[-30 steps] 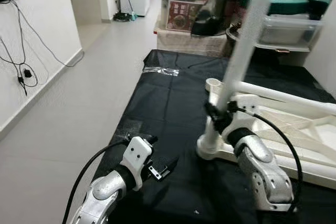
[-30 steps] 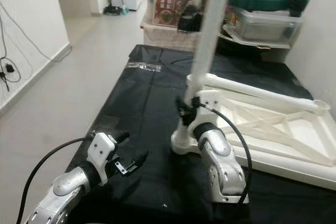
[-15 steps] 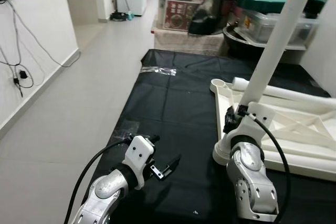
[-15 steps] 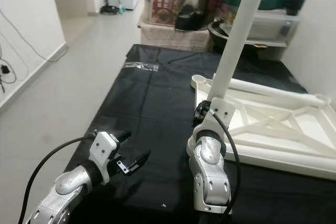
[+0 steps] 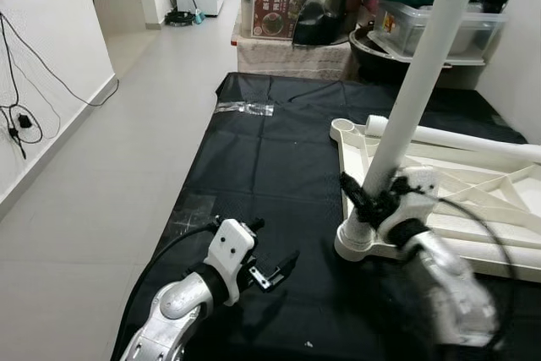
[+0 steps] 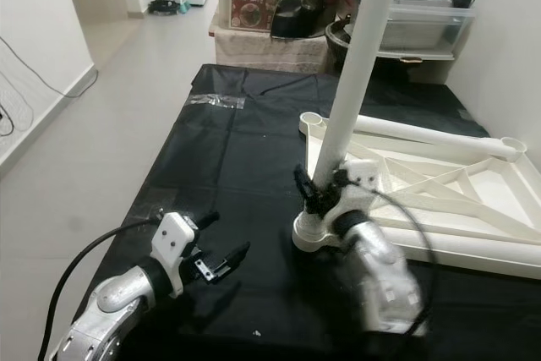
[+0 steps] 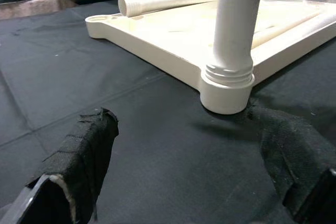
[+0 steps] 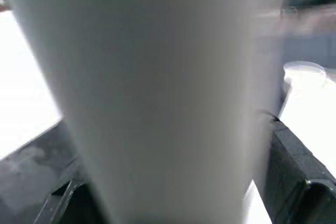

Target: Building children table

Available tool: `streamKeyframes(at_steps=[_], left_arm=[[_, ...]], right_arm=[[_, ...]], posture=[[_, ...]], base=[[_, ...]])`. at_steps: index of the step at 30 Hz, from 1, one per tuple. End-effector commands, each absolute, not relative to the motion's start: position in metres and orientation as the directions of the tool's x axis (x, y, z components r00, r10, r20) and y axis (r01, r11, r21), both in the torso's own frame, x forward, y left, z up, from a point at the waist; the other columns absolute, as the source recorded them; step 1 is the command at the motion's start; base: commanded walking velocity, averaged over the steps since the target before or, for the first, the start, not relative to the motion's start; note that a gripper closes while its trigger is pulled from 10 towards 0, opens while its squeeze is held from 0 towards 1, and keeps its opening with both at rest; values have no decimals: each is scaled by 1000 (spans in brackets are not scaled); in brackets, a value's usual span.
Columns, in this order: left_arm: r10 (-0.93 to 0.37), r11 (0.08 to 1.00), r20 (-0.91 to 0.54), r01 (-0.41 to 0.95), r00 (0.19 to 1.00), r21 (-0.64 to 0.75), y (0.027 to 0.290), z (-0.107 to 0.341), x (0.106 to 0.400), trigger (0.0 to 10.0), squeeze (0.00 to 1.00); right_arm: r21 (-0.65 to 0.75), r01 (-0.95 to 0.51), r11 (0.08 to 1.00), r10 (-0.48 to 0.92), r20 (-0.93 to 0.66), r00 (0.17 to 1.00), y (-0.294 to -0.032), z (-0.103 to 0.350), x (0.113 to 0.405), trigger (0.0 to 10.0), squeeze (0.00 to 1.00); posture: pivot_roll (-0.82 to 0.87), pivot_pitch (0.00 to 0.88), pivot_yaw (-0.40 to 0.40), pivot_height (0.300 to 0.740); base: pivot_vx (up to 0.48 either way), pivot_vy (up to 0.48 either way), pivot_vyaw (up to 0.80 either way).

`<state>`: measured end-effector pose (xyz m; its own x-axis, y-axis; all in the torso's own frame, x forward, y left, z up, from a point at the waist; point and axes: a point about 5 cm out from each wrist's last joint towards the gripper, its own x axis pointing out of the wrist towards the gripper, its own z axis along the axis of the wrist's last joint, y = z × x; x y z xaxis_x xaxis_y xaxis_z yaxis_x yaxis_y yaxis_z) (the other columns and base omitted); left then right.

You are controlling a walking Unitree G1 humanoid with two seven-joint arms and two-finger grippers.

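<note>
Black cloth (image 5: 270, 166) covered the work table; the right gripper (image 6: 325, 194) clasped the stiff, light table leg (image 6: 355, 82) low; the left gripper (image 5: 275, 270), at 7 o'clock, hovered open, empty.

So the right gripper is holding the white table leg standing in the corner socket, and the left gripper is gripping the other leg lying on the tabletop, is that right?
Not quite. The right gripper does hold the upright white leg in the corner socket, but the left gripper holds nothing: the left eye view shows it open over the black sheet. The other leg lies untouched on the upturned tabletop.
</note>
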<state>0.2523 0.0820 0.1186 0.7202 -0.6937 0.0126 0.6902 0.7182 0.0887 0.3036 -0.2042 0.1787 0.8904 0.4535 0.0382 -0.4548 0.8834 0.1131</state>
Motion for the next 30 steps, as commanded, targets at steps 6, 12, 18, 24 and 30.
streamKeyframes(at_steps=[6, 12, 18, 24, 30], left_arm=[[-705, 706, 3, 702, 709, 93, 79, 116, 253, 10000, 0], [-707, 704, 4, 704, 707, 94, 78, 116, 253, 10000, 0], [-713, 699, 6, 710, 701, 88, 77, 115, 252, 10000, 0], [-709, 702, 2, 707, 705, 81, 78, 113, 250, 10000, 0], [-708, 703, -5, 706, 706, 81, 80, 111, 249, 10000, 0]], right_arm=[[99, -834, 543, 839, -24, 543, -180, 190, 306, 10000, 0], [95, -893, 440, 897, -4, 441, -165, 196, 316, 10000, 0], [89, -942, 324, 946, -19, 324, -153, 197, 320, 10000, 0], [88, -902, 424, 905, -70, 419, -153, 178, 326, 0, 0], [54, -705, 708, 706, -33, 707, -161, 175, 330, 0, 0]], posture=[[196, 0, -85, 740], [206, 0, -94, 740], [208, 0, -95, 740], [213, 0, -101, 740], [208, 0, -91, 740]], base=[[0, 0, 0], [0, 0, 0], [0, 0, 0], [0, 0, 0], [0, 0, 0]])
